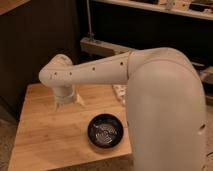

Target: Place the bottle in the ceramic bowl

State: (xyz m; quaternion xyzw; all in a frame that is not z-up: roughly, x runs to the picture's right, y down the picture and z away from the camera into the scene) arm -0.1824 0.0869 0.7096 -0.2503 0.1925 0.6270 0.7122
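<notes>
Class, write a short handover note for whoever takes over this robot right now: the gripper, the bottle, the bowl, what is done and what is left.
Gripper: low over the back left of the wooden table; it is open and holds nothing.
Ceramic bowl: upright near the table's front right edge, with nothing in it.
Bottle: seemingly the pale thing at the table's back right, partly hidden by the arm; it is apart from the bowl.
Done: nothing that shows.
Left: grasp the bottle, carry it to the bowl, release it inside.
</notes>
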